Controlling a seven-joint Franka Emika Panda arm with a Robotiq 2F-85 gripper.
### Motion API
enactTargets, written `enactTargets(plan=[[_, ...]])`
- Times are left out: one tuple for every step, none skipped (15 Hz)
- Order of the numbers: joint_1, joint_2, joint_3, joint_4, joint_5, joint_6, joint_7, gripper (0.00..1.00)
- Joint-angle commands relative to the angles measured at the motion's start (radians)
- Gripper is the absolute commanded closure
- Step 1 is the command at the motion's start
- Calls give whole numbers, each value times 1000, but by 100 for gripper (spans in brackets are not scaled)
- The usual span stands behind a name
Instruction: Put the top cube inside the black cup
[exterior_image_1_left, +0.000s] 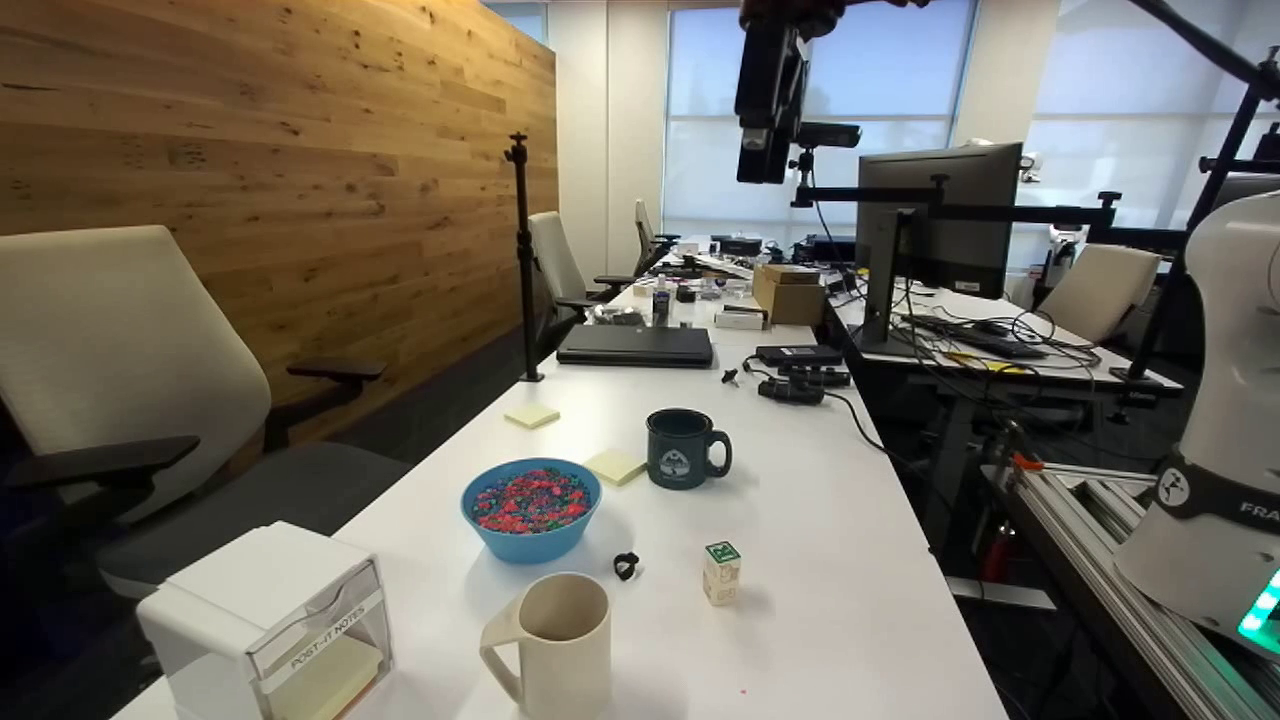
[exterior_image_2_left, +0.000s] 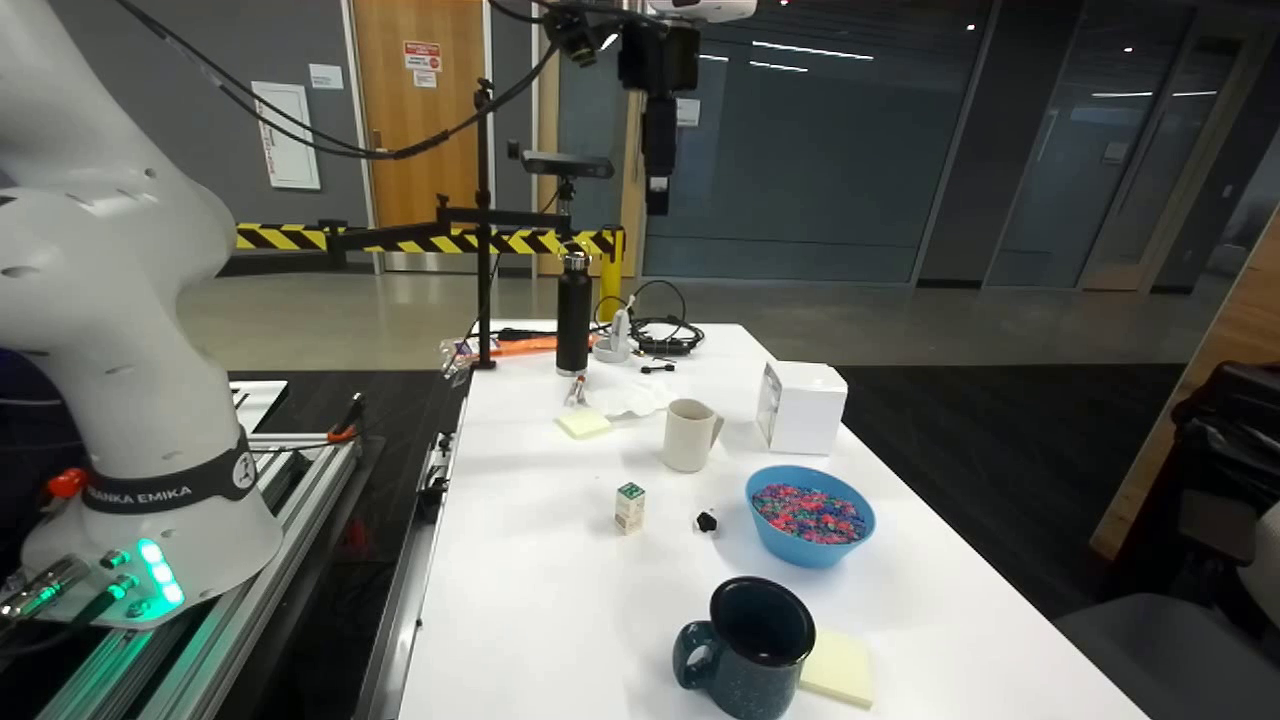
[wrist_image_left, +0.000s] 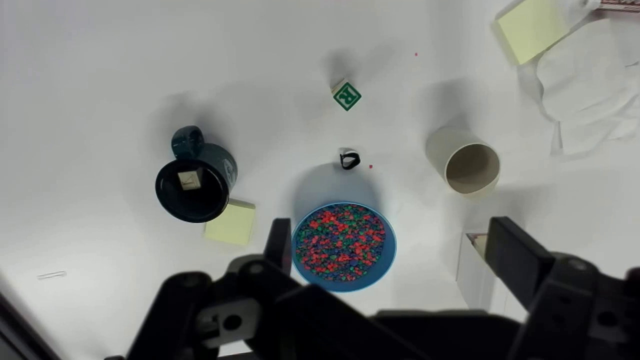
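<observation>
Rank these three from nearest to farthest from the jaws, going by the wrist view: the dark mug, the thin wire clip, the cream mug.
1. Cream mug: right of centre in the picture.
2. Dark mug: left of centre, with a pale cube inside.
3. Thin wire clip: lower left, near the picture's edge.

2 opposed views, wrist overhead, shared table (exterior_image_1_left: 820, 610)
</observation>
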Motion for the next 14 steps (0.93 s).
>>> enactTargets(plan=[[-25,20,24,11,-65,-2,92,0],[-28,27,27,11,-80,-3,115,0],[-31,35,29,16,-92,-9,131,0],[-31,42,29,19,-99,-14,143,0],[-31,49,27,20,-103,-18,152,0],[-30,56,25,22,-104,-24,157,0],[-28,60,22,22,-97,-28,154,0],[-28,63,19,20,-92,-26,150,0],[-26,65,14,19,-83,-21,138,0],[-26,65,12,18,-79,-18,135,0],[-28,63,8,13,-77,-7,136,0],[-28,59,4,11,-70,-6,132,0],[-29,55,-1,2,-64,7,128,0],[-31,52,-5,1,-65,7,127,0]])
